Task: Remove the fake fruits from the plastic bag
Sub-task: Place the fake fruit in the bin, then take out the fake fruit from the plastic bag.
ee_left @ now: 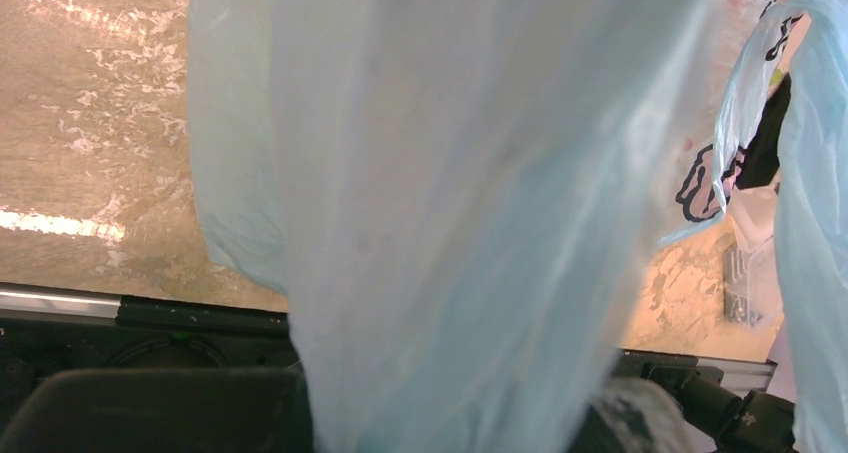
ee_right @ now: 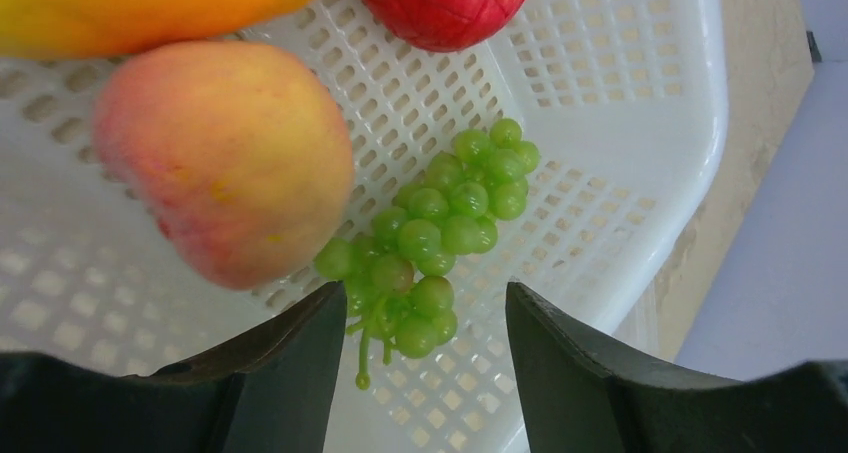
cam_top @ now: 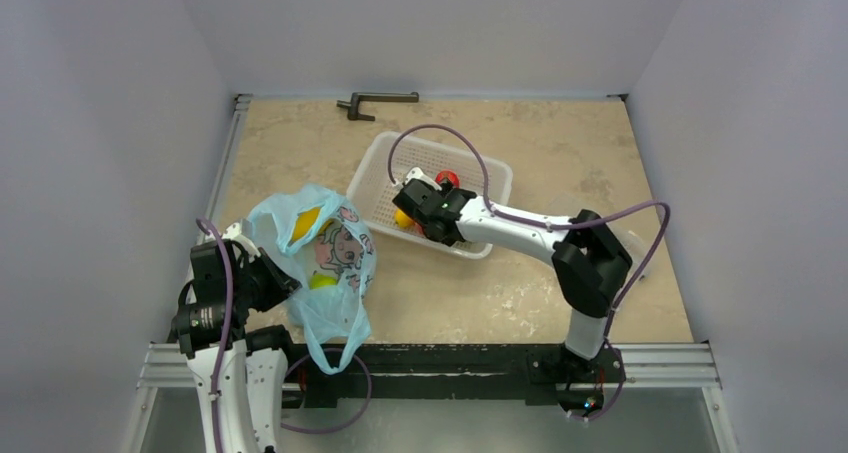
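Right arm (cam_top: 512, 225) stretched forward-left, jaws parted; left arm (cam_top: 213, 285) folded near base.

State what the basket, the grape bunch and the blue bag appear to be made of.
The basket: rigid white plastic, seemingly moulded, with a regular grid of small slots and a smooth sheen. The grape bunch: likely glossy plastic or rubbery vinyl; uniform green beads with highlights. The blue bag: thin translucent plastic film, creased and draping, light showing through.

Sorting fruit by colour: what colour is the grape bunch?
The grape bunch is green; right wrist view.
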Robot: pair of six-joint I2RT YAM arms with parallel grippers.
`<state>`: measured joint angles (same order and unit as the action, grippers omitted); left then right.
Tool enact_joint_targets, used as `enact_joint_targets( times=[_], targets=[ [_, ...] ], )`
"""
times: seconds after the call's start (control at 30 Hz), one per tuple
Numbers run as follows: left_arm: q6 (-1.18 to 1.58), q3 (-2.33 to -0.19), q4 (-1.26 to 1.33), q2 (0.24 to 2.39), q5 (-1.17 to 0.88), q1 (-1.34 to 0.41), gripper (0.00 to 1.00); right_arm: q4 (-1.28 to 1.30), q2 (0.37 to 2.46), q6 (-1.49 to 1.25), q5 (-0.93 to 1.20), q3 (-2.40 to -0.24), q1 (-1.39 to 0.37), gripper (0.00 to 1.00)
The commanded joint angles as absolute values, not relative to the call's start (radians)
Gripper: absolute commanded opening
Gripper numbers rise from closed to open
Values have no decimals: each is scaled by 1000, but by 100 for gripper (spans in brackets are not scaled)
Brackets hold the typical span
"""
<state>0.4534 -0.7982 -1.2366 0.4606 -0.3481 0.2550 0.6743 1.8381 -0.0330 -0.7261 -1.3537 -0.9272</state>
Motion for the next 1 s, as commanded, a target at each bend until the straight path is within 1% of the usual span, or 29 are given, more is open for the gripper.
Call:
enact_joint_targets(
  times=[0.0, 0.03, 0.13, 0.23, 0.3, 0.33, 0.4, 0.5, 0.53, 0.67, 0.77, 0.87, 0.97],
  targets=[
    [456, -791, -1209, 465, -360, 264, 0, 578, 1666, -25, -639, -1404, -984, 59],
    [456, -792, -1209, 467, -360, 264, 0, 552, 1634, -26, -593, -1402, -998, 60],
    [453, -800, -1213, 483, -368, 264, 0, 435, 1530, -24, -359, -1379, -1037, 60],
    [458, -810, -1205, 505, -409, 264, 0, 248, 1422, -9, 8, -1290, -1057, 60],
    [487, -811, -1159, 519, -479, 263, 0, 102, 1363, -28, 222, -1211, -1063, 62],
    [507, -818, -1130, 533, -507, 263, 0, 38, 1349, -55, 297, -1181, -1063, 63],
    [538, -853, -1076, 572, -541, 263, 0, -47, 1356, -105, 395, -1158, -1063, 59],
    [544, -963, -1057, 656, -571, 263, 0, -77, 1430, -165, 432, -1192, -1063, 51],
    [540, -1004, -1064, 683, -581, 262, 0, -76, 1458, -183, 430, -1208, -1063, 46],
    [512, -1097, -1106, 712, -609, 262, 0, -60, 1562, -223, 422, -1273, -1063, 38],
    [476, -1038, -1146, 659, -589, 261, 0, -36, 1638, -231, 412, -1318, -1064, 36],
    [448, -903, -1168, 602, -559, 263, 0, 10, 1696, -225, 355, -1367, -1065, 36],
    [424, -819, -1201, 566, -560, 262, 0, 68, 1751, -198, 326, -1414, -1071, 36]
  ],
)
